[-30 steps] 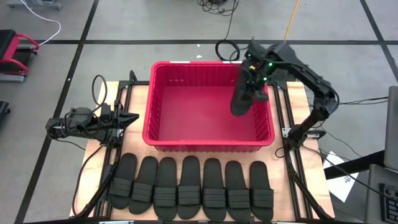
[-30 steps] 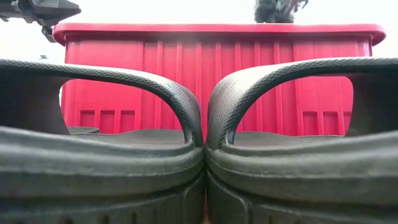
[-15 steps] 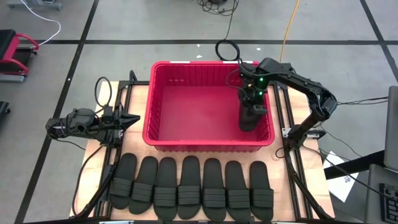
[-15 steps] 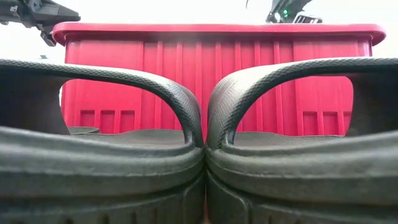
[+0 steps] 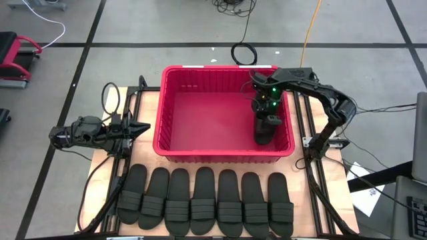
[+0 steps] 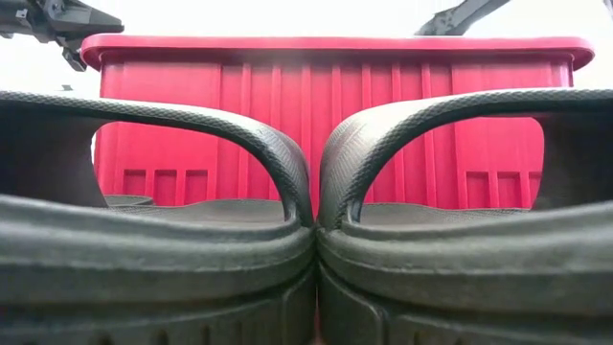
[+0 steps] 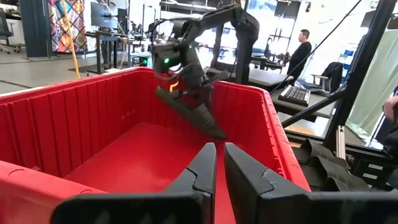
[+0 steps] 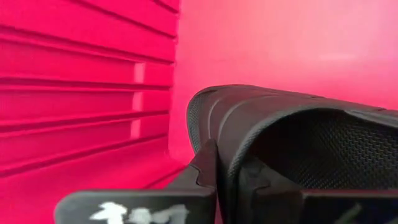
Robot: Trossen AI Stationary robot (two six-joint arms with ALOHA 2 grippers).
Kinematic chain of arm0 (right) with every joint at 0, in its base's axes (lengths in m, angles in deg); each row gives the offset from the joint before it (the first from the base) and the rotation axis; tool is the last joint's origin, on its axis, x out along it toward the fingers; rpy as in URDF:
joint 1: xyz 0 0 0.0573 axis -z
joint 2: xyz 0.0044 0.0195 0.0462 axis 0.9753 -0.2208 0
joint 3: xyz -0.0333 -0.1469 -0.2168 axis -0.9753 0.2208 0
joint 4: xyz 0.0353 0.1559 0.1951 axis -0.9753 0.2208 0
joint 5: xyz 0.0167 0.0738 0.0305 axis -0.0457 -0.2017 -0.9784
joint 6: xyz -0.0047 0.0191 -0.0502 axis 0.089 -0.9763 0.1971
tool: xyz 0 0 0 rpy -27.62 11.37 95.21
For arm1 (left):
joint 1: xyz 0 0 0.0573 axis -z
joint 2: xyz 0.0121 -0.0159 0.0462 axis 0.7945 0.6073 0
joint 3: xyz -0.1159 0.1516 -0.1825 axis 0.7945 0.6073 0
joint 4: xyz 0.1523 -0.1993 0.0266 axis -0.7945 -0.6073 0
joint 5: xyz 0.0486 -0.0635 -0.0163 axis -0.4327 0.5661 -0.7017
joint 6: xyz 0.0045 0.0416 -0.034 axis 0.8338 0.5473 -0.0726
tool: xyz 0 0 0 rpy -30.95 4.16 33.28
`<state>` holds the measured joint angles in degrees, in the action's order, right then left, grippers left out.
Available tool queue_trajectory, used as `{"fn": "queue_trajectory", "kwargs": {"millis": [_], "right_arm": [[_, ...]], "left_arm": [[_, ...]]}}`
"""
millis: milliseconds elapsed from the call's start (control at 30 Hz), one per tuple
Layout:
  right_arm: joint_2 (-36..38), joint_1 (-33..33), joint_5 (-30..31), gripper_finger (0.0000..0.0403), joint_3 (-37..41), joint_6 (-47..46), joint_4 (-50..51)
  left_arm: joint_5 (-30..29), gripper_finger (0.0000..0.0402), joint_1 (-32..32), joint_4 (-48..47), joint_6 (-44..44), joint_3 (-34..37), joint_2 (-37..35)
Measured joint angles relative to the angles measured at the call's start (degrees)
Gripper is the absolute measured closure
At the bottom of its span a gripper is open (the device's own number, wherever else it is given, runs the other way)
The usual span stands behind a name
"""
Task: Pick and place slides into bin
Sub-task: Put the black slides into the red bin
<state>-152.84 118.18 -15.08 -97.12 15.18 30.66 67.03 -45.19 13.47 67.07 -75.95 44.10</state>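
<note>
The right gripper [image 5: 265, 120] is down inside the bin [image 5: 175, 150], close to the right wall. It pinches one slide [image 5: 264, 128] by its edge. A second ago the gripper and slide were higher, up near the far right corner above the rim. Half a second ago they were dropping into the bin. Now they are lower and nearer the front wall. So the slide is going down to be put in.

In the left wrist view the slide [image 7: 193, 112] hangs tilted, with its low end near the red floor. I cannot tell if it touches the floor yet. In the right wrist view the fingers [image 8: 205, 168] are clamped on the slide's [image 8: 292, 130] rim, with the bin wall [image 8: 81, 93] just beside it. The slide is not let go yet.

Seven slides [image 5: 207, 203] lie side by side in a row on the table in front of the bin. From above, no other slide shows in the bin.

The left gripper [image 5: 137, 127] waits at the left of the bin, over the table. Its two fingers [image 7: 196, 177] sit close together with only a thin gap and hold nothing.

I think the next step is to open the right fingers and drop the slide. Then seven more need to go in.
</note>
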Motion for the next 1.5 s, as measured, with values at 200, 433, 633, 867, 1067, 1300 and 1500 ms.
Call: {"fn": "queue_trajectory", "kwargs": {"millis": [200,433,633,867,1067,1300,1500], "right_arm": [[-4.1,0.2,2.1,0.0399,0.0,-0.6,-2.4],[-6.9,0.4,6.0,0.0399,0.0,-1.5,-4.9],[-7.2,0.3,9.7,0.0399,0.0,-1.0,-6.7],[-7.2,0.4,10.2,0.0389,0.0,-0.9,-9.2],[-7.2,0.4,11.4,0.0337,0.0,-1.5,-9.9],[-7.2,0.3,14.9,0.0283,0.0,-3.3,-9.8],[-7.2,0.1,17.4,0.0271,0.0,-4.0,-9.7]], "left_arm": [[0.0,0.0371,0.0,0.0,0.0,0.0,0.0],[-1.5,0.0371,0.0,0.0,0.0,0.0,0.0],[-1.5,0.0371,0.0,0.0,0.0,0.0,0.0],[-1.5,0.0371,0.0,0.0,0.0,0.0,0.0],[-1.5,0.0371,0.0,0.0,0.0,0.0,0.0],[-1.5,0.0371,0.0,0.0,0.0,0.0,0.0],[-1.5,0.0371,0.0,0.0,0.0,0.0,0.0]]}}
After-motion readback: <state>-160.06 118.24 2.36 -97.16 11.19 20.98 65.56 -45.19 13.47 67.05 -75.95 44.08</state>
